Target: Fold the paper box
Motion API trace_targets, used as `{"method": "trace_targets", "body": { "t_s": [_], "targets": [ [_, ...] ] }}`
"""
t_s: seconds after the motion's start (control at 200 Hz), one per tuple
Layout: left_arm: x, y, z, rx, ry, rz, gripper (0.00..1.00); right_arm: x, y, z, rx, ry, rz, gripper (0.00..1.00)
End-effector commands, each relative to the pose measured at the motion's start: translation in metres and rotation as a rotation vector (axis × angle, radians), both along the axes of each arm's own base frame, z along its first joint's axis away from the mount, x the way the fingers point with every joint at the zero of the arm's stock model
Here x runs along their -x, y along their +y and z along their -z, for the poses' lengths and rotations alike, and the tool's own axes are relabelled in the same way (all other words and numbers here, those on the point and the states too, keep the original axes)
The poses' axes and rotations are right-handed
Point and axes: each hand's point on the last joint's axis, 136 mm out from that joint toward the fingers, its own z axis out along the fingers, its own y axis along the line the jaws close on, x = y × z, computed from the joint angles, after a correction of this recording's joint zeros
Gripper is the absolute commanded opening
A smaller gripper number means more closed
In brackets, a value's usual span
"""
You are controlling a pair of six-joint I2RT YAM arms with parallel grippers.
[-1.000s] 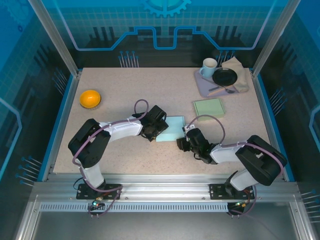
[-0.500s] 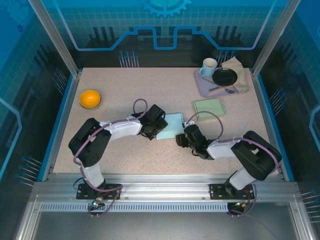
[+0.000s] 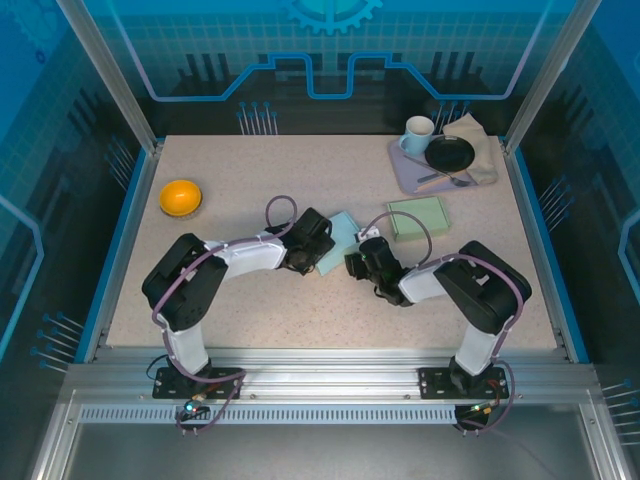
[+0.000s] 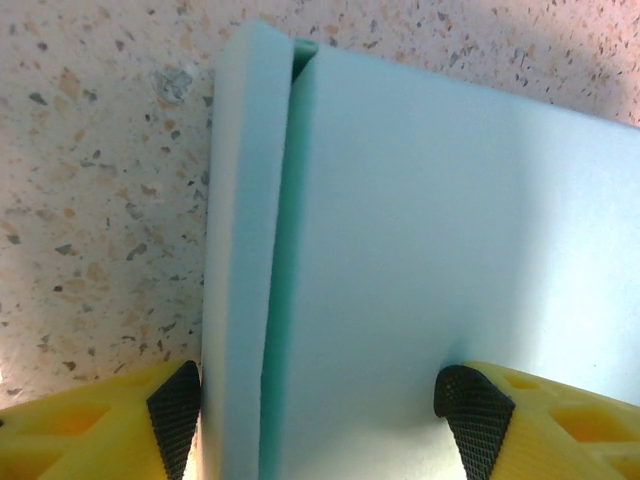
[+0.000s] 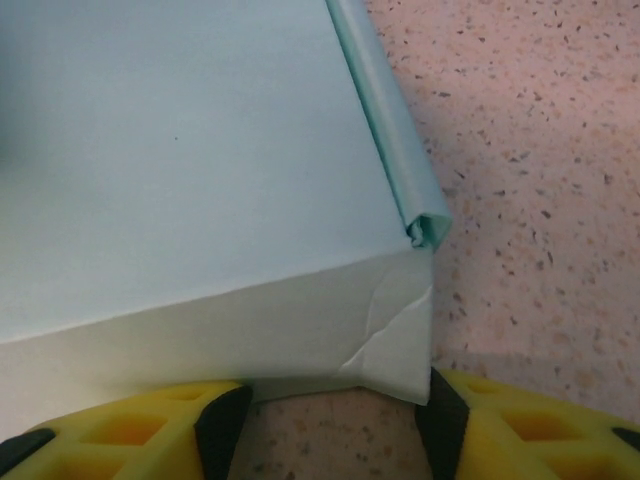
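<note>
- On the tabletop [image 3: 250,180], the paper box [image 3: 342,238] is lying.
- Left hand [image 4: 315,410], spread apart, is straddling its folded wall.
- Right hand [image 5: 330,425], spread apart, is bracketing its corner.

Top camera looks down on the table [image 3: 300,170]; both wrist cameras (pressed close) share the paper box [image 4: 420,220].

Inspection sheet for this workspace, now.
Surface: speckled beige table.
Job's things: box between both pincers, side flap folded up; second box flat behind it.
Clutter: orange bowl far left; tray with mug, plate, cloth far right.
Pincers: left pincer jaws apart at the flap edge; right pincer jaws apart at a creased corner.
Cables: cables loop over each wrist, untangled.
Surroundings: blue walls, metal frame.
</note>
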Motion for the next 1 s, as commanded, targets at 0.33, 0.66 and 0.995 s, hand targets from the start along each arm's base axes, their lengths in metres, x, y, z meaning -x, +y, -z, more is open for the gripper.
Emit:
{"method": "trace_targets", "body": {
  "t_s": [0.33, 0.66, 0.995],
  "targets": [
    [0.101, -0.003, 0.058, -0.082, 0.353, 0.209, 0.74, 0.018, 0.027, 0.017, -0.132, 0.246, -0.155, 0.56],
    [0.072, 0.009, -0.018, -0.162, 0.172, 0.343, 0.81, 0.017, 0.002, 0.023, -0.093, 0.284, -0.144, 0.56],
    [0.038, 0.034, -0.081, -0.111, -0.008, 0.462, 0.81, 0.022, -0.018, -0.004, -0.105, 0.434, -0.161, 0.53]
  ]
}}
